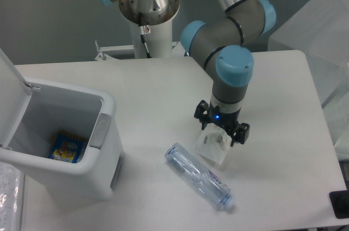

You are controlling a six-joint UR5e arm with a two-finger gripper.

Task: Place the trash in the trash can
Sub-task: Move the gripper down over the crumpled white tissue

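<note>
1. The gripper (pixel 222 128) hung directly over the crumpled wrapper (pixel 215 147), its two fingers spread apart with one on either side of the wrapper's upper part; whether the fingers (pixel 244 132) touched the plastic could not be told.
2. A small blue light glowed on the gripper body just above the fingers.
3. The wrapper lay on the white table (pixel 163 89), toward the middle of its right half and nearer the front edge than the back edge. It was whitish and translucent, with small dark marks on it too small to read.
4. The clear bottle (pixel 198 175) lay on its side just beside the wrapper, on the side nearer the front edge, running diagonally so that one end pointed toward the trash can (pixel 60 149) and the other toward the front right corner. A faint label with bluish-purple print showed near its right end; the writing could not be made out.
5. The trash can stood at the left front corner of the table, its lid (pixel 11 95) swung up and open at the left edge. A grey panel (pixel 101 127) sat on its right rim.
6. Inside the can lay a colourful packet (pixel 69 146) in yellow, blue and orange; its print was not legible.
</note>
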